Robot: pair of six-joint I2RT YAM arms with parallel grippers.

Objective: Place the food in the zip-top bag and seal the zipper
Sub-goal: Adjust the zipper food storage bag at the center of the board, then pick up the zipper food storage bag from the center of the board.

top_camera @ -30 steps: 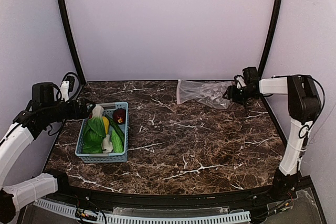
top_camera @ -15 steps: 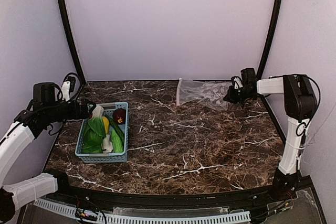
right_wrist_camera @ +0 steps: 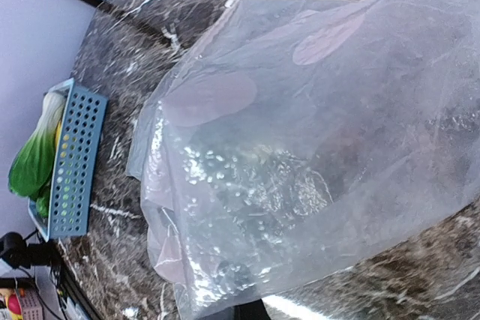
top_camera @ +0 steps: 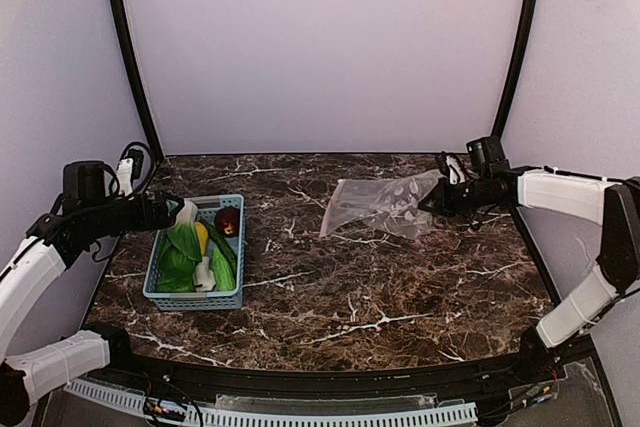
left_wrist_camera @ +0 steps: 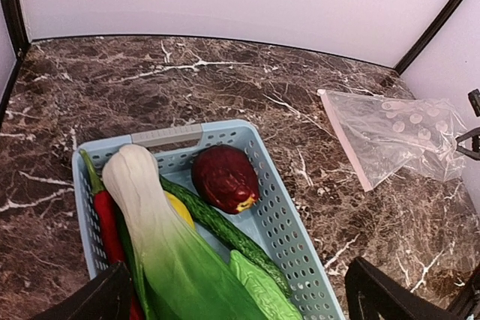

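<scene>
The food [top_camera: 196, 247] lies in a light blue basket [top_camera: 195, 299] at the table's left: a green leafy bunch [left_wrist_camera: 161, 237], a dark red fruit [left_wrist_camera: 223, 177], a red chilli [left_wrist_camera: 109, 219], a long green piece [left_wrist_camera: 217, 222] and a yellow piece [left_wrist_camera: 176, 207]. My left gripper [top_camera: 165, 212] hovers open over the basket's far end, holding nothing. The clear zip-top bag [top_camera: 380, 205] slants over the back right of the table. Its pale zipper [left_wrist_camera: 345, 140] runs along the mouth edge facing the basket. My right gripper [top_camera: 440, 197] is shut on the bag's right end; the plastic [right_wrist_camera: 300, 155] hides its fingers.
Black frame posts [top_camera: 128, 57] rise at both back corners, in front of the pale walls. Dark marble tabletop [top_camera: 340, 287] stretches between basket and bag. The right arm [top_camera: 570, 192] reaches in from the right edge.
My right gripper has shut on the bag's end and drawn it off the back wall, so its mouth edge now sits further left and nearer. The left arm has stayed put.
</scene>
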